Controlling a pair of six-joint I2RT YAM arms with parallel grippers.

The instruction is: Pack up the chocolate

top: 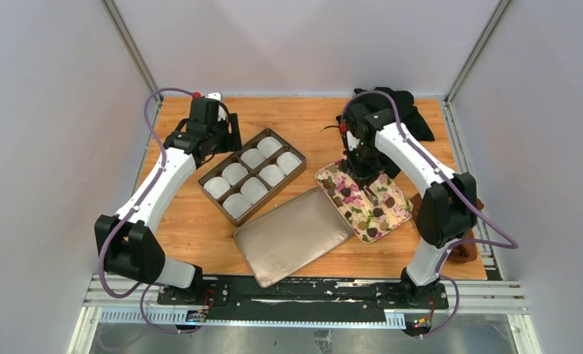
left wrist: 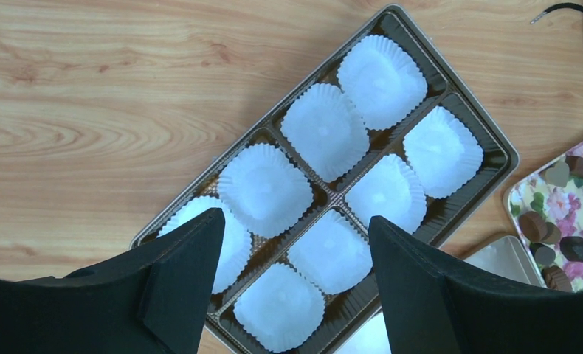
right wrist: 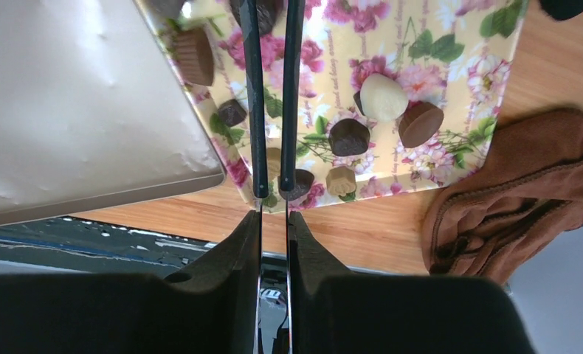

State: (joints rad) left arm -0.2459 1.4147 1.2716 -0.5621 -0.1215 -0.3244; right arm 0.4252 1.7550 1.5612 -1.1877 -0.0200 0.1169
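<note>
Eight white cups (left wrist: 325, 129) lie under my spread left end effector (left wrist: 294, 219). My right end effector (right wrist: 274, 217) pinches thin tongs (right wrist: 257, 110) above chocolate (right wrist: 347, 136) on the flowered tray (right wrist: 451, 81), whose script I can't read.

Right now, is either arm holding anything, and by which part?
Right gripper: thin dark tongs, clamped at their handle end between its fingers. Left gripper: open, holding nothing.

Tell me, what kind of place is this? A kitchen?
Likely a robot test booth, not a kitchen: left arm and right arm holding tweezers, bolted to metal rails, plain grey walls around a wooden table, a box of paper cups beside chocolates.
</note>
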